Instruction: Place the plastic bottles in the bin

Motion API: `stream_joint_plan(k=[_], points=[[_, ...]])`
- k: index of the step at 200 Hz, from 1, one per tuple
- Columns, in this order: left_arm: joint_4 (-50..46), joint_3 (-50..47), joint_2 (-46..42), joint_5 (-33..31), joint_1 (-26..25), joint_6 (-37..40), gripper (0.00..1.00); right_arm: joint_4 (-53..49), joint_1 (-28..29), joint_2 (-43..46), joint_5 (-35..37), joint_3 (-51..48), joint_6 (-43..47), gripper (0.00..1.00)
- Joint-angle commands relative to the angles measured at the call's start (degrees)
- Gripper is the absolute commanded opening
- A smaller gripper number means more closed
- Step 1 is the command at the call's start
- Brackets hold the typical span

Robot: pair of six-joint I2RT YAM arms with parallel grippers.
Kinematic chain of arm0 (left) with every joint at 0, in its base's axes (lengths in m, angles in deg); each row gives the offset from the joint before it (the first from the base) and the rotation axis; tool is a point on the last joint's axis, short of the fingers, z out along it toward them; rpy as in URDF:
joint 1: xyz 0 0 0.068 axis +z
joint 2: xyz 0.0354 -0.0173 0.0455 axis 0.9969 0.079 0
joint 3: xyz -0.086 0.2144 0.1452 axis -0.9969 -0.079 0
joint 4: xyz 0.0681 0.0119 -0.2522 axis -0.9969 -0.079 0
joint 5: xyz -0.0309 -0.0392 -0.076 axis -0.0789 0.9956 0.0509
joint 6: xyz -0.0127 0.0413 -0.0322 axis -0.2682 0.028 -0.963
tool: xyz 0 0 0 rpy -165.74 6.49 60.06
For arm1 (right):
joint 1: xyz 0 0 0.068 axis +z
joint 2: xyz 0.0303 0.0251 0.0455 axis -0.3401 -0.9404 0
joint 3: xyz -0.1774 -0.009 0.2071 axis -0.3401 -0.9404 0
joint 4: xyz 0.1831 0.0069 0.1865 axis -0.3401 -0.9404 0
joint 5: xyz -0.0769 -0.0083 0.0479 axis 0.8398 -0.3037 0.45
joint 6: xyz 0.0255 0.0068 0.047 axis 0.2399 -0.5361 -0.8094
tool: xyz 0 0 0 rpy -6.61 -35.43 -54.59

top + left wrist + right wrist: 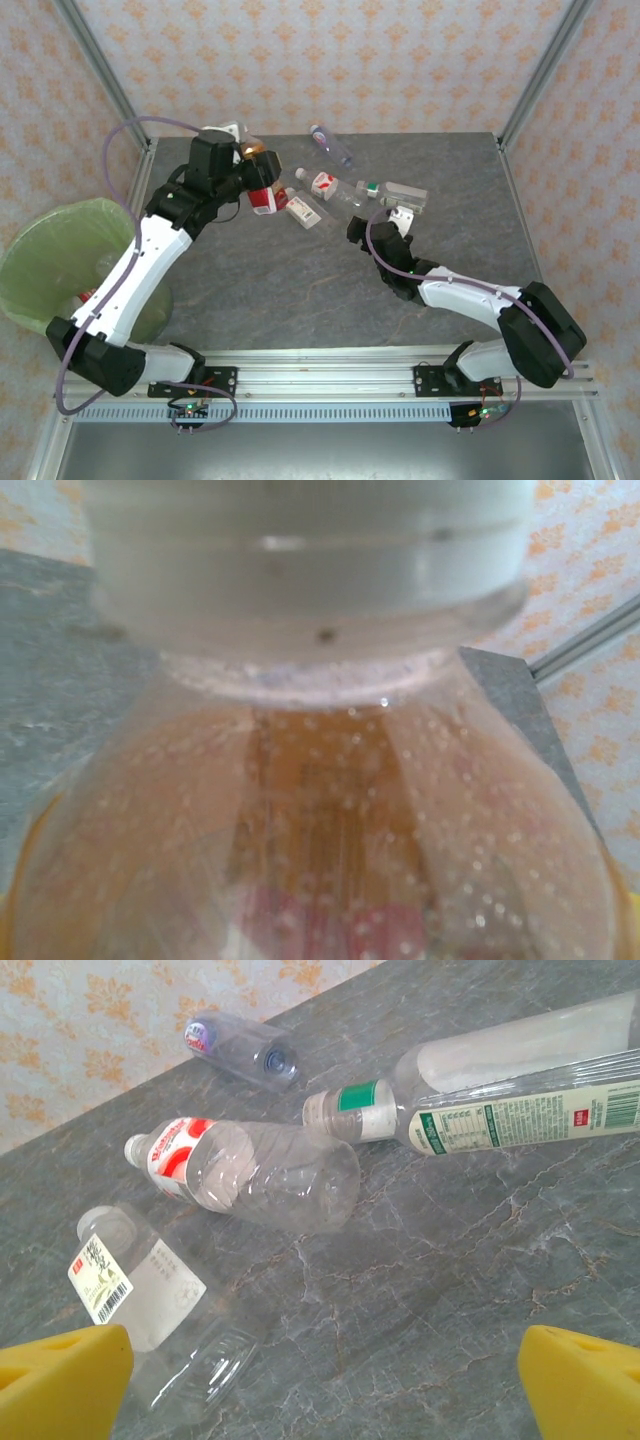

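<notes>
My left gripper [250, 172] is shut on a clear plastic bottle [263, 197] with an orange and red label, held above the table's far left. In the left wrist view this bottle [320, 830] and its white cap [310, 560] are pressed close to the camera. Several more plastic bottles lie on the table: a blue-capped one [240, 1048], a red-white one [250, 1170], a white-labelled one [150, 1300] and a green-labelled one [500, 1120]. My right gripper [325, 1390] hovers open just short of them, nothing between its yellow fingertips [60, 1380]. The bin [60, 265], lined in light green, stands left of the table.
The grey marbled table [300, 290] has free room in its near half. Metal frame posts [535, 75] rise at the far corners against patterned walls. The blue-capped bottle [530, 1045] lies behind the red-white one.
</notes>
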Motion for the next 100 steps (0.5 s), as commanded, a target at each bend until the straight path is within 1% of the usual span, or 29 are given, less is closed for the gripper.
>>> stream_joint_plan(k=[1,24,43,58,89,100], points=[[-2.9,2.2,-3.2,-6.2,0.7,1.8,0.69,1.2,-0.2,0.0,2.9,-0.4,-1.3,0.99],[-4.1,2.7,-5.7,-10.7,0.8,3.2,0.69,-0.8,-0.2,-0.5,3.4,0.5,-1.8,0.99],[-5.2,2.6,-7.9,-16.9,0.8,4.3,0.69,-1.7,-0.3,-0.8,3.2,1.3,-2.3,0.99],[-5.9,2.3,-9.6,-21.4,0.8,4.9,0.69,-0.6,-0.3,-0.7,3.0,1.2,-2.6,0.99],[-5.6,1.3,-13.4,-26.9,0.8,6.7,0.69,1.7,-0.3,-0.4,3.0,1.2,-2.0,0.99],[-4.4,0.0,-15.3,-29.9,0.8,7.1,0.7,1.8,-0.2,-0.4,3.1,1.2,-1.9,0.99]])
